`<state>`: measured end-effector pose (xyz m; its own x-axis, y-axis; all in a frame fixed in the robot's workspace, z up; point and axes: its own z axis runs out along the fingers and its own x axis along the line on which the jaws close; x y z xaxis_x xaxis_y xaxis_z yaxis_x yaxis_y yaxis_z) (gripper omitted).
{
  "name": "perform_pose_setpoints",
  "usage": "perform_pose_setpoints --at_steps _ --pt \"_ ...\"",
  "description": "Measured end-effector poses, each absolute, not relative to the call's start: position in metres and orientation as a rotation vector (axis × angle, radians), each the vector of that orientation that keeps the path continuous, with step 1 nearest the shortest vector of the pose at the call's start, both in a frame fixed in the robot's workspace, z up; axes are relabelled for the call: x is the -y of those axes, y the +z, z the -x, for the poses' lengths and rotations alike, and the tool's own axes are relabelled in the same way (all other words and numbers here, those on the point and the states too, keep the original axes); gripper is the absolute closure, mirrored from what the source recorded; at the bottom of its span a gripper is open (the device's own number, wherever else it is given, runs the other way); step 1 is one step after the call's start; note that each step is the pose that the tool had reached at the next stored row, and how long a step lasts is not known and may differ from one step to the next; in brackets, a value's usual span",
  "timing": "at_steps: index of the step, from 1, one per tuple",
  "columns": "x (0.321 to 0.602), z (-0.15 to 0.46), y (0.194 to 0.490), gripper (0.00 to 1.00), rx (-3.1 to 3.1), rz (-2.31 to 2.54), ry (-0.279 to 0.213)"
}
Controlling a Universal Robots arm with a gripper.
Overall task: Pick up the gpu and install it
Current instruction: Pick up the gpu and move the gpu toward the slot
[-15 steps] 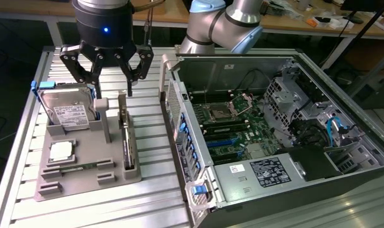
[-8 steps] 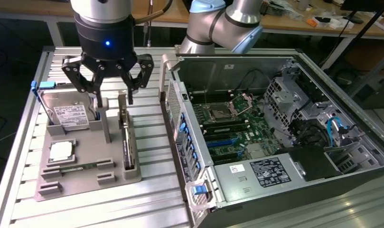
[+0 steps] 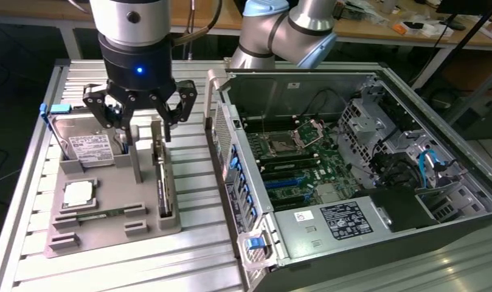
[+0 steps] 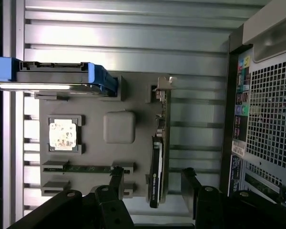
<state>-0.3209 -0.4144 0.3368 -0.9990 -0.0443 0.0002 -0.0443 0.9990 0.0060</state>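
Note:
The gpu (image 3: 162, 182) stands on edge in a slot of the grey holder (image 3: 107, 234), a thin card with a black cooler on one face and a silver bracket at its far end. My gripper (image 3: 144, 129) hangs open above the holder, over the card's far half, not touching it. In the wrist view the gpu (image 4: 157, 152) runs edge-on between my two black fingers (image 4: 117, 180), which straddle its line with a gap on each side. Nothing is held. The open computer case (image 3: 408, 91) lies at the exterior view's right, its motherboard (image 3: 298, 164) exposed.
The holder also carries a silver hard drive with a blue frame (image 3: 87, 146), a processor chip (image 3: 78, 193) and a narrow memory stick (image 3: 100, 214). It rests on a ribbed aluminium table (image 3: 132, 267). The case's perforated wall (image 3: 229, 158) rises close beside the gpu.

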Motion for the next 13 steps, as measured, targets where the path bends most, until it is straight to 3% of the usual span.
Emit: perform_pose_setpoints --at_steps 13 --pt "0.42 0.321 0.311 0.4 3.141 -0.07 -0.009"
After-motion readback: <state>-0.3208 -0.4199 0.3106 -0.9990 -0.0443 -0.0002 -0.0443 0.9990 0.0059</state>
